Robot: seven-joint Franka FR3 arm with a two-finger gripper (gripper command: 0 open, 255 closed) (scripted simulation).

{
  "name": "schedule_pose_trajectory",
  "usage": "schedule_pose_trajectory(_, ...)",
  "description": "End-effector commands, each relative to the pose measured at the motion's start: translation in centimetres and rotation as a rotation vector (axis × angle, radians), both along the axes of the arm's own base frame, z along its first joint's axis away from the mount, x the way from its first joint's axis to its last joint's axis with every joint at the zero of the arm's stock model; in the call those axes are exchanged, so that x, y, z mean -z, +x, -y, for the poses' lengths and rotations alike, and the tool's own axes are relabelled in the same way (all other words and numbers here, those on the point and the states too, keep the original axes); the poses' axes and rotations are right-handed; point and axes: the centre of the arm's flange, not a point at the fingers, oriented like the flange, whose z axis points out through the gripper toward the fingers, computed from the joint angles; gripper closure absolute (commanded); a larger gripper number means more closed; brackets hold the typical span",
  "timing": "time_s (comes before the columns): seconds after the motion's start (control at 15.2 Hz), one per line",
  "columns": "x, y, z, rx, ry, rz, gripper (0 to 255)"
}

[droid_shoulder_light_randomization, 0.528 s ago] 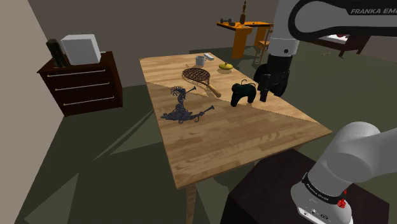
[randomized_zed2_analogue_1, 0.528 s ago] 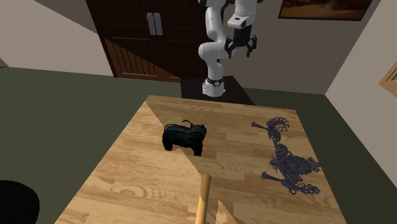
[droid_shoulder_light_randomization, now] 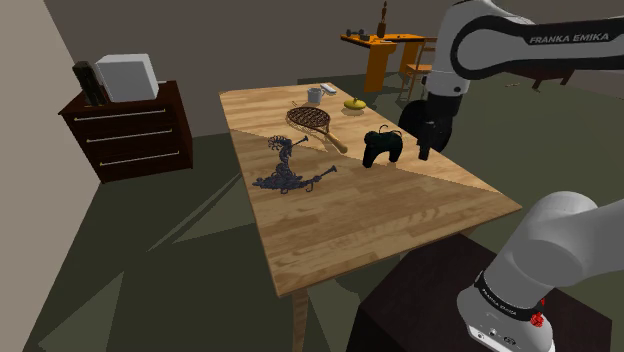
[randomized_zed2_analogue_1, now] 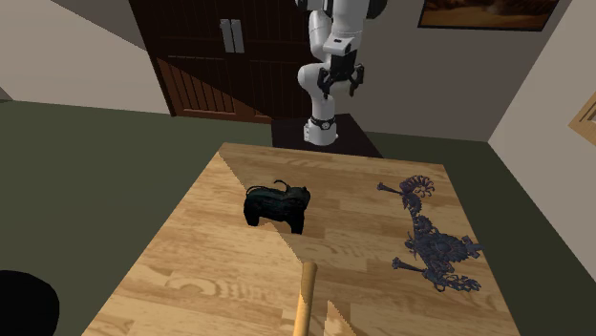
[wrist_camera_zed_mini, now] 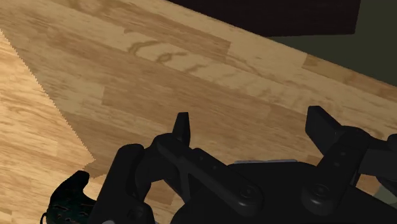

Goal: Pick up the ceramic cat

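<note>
On the wooden table (droid_shoulder_light_randomization: 400, 220), the cat (droid_shoulder_light_randomization: 382, 146) stands clear of the claw (droid_shoulder_light_randomization: 424, 150).

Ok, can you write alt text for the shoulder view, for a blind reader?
An open black gripper hangs above a wooden table, right of a black cat and apart from it. A racket, a dark wiry ornament and a mug lie on the table; a dark dresser stands at the view's left.

Bare table (droid_shoulder_light_randomization: 400, 215) lies all around the black cat figure (droid_shoulder_light_randomization: 383, 146) on the arm's side. A racket (droid_shoulder_light_randomization: 313, 120) lies near it towards the shoulder view's left, and a dark wiry ornament (droid_shoulder_light_randomization: 290, 172) sits well apart.
</note>
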Motion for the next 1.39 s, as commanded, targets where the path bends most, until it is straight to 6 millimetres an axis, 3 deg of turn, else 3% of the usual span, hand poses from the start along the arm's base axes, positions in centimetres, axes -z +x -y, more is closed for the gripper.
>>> schedule_pose_trajectory(0.0, 1.0, 0.3, 2.1, -0.068, -0.012, 0.008, 0)
schedule_pose_trajectory(0.66, 5.1, 4.8, 12.2, -0.380, -0.068, 0.047, 0)
schedule_pose_trajectory(1.32, 8.5, 12.3, 20.7, -0.691, -0.124, 0.086, 0)
